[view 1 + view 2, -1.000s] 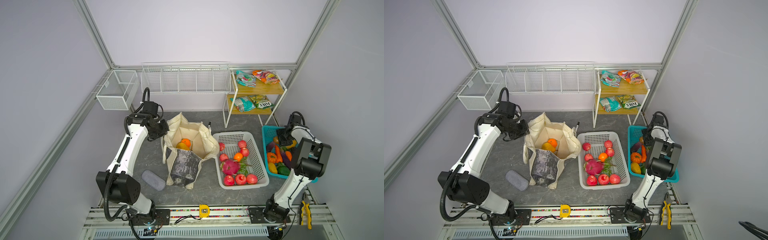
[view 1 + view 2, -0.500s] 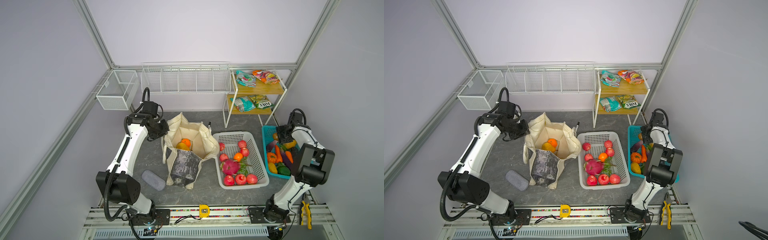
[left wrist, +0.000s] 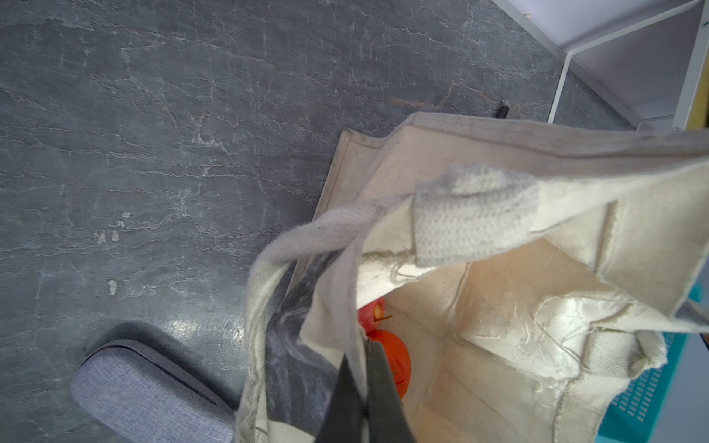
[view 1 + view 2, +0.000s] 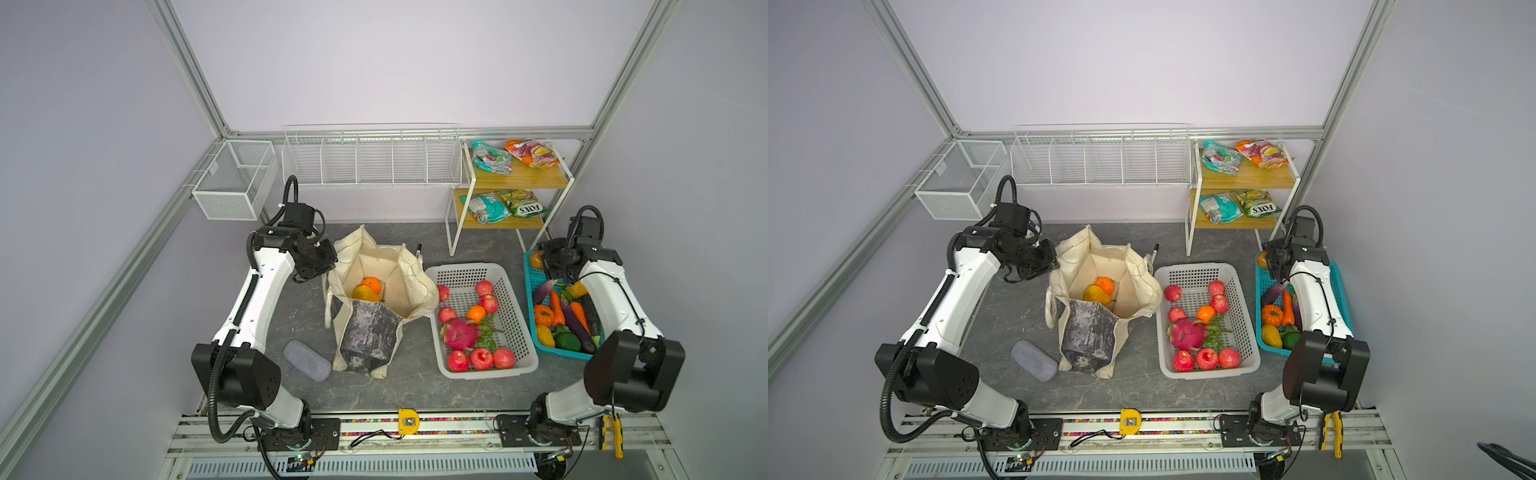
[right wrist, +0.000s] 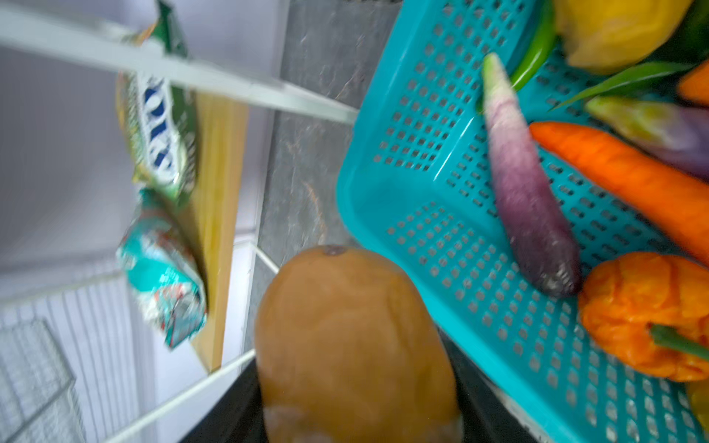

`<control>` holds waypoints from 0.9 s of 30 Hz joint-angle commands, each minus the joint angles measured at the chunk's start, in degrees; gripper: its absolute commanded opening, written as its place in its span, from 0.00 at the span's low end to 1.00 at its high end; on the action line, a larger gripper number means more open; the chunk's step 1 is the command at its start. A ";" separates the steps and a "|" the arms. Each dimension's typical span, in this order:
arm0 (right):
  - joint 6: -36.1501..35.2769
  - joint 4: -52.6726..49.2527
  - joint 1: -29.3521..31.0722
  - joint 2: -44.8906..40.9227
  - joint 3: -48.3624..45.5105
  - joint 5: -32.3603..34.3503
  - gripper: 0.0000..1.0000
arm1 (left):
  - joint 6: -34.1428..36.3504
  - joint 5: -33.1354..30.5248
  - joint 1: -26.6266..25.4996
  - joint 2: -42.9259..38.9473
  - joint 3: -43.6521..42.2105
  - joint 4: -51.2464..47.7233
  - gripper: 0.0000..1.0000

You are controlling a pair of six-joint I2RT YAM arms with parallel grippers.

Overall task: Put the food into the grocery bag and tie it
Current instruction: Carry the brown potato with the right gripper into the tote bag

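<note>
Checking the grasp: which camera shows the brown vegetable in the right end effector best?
Right wrist view: the brown vegetable fills the foreground. Both top views show only a sliver; left wrist view, none.

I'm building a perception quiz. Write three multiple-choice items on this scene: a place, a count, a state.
1. The dragon fruit lies in: A) the teal basket B) the white basket C) the wire bin.
2. Count of snack packets on the shelf rack: A) two B) four C) six.
3. The left end effector is: A) open over the table B) shut on an apple C) shut on the tote bag at its rim.
Key: 1 B, white perforated walls surround it; 2 B, two per shelf; 3 C, its fingers pinch the canvas edge in the left wrist view.
</note>
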 commanded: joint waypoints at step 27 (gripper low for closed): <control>-45.45 -8.60 58.59 19.74 37.84 5.02 0.63 | -1.10 -0.89 0.31 -3.68 1.36 -3.32 0.00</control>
